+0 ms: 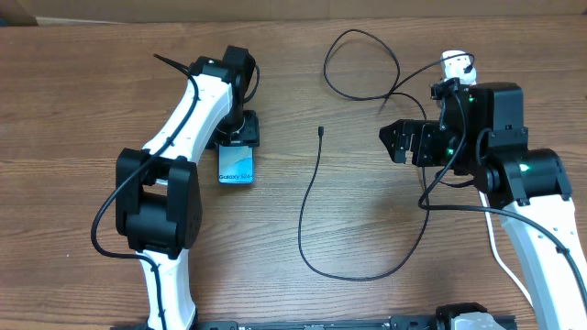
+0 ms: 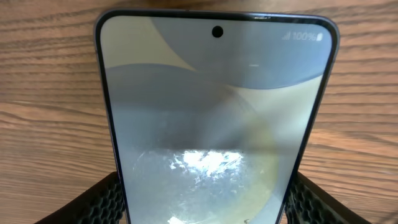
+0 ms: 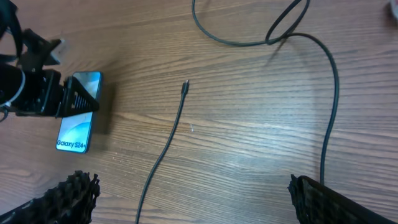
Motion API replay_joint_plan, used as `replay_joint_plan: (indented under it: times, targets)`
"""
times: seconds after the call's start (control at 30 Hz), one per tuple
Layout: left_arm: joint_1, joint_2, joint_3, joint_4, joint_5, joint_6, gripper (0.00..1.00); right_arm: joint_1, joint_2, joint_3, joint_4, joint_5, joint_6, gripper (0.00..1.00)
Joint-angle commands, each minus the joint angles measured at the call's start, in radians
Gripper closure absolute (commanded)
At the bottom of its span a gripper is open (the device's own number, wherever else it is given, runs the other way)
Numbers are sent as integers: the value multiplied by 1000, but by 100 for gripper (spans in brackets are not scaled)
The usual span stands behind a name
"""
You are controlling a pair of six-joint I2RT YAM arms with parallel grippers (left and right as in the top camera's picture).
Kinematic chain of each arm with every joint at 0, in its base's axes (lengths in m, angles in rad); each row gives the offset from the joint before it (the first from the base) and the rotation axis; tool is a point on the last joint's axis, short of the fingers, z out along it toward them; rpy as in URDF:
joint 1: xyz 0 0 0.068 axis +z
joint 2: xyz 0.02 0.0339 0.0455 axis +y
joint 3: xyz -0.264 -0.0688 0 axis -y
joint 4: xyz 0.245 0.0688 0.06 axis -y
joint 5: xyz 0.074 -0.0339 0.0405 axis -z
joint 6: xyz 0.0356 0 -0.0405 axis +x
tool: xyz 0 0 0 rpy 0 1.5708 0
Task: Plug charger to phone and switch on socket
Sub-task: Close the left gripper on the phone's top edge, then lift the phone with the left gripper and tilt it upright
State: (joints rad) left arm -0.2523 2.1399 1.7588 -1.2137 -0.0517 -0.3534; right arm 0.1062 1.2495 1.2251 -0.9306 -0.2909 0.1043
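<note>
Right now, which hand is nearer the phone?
Left. The left hand grips the phone across its middle; the right hand hangs open well off to the side, beyond the charger tip.

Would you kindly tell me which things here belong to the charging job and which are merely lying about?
For the job: the phone; the charger, its tip lying free on the table. The socket too, the white object beside the right arm, partly hidden.
Lying about: nothing that I can see.
</note>
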Motion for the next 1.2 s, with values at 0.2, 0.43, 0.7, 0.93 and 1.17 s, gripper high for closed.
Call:
replay_joint_plan:
  times: [0.2,0.43,0.7,0.93,1.17]
  targets:
    - [90,-1,80,-9,262,-128,43,5,33,35,35,-97,51,0]
    - [140,-1,83,-5,401,-180,44,5,60,35,65,-137,110,0]
    - [161,-1,83,18,573,-249,46,5,102,35,91,-212,136,0]
    - [161,-1,83,47,671,-312,51,5,102,35,96,-212,156,0]
    - [161,-1,83,51,717,-362,65,5,102,35,111,-212,189,0]
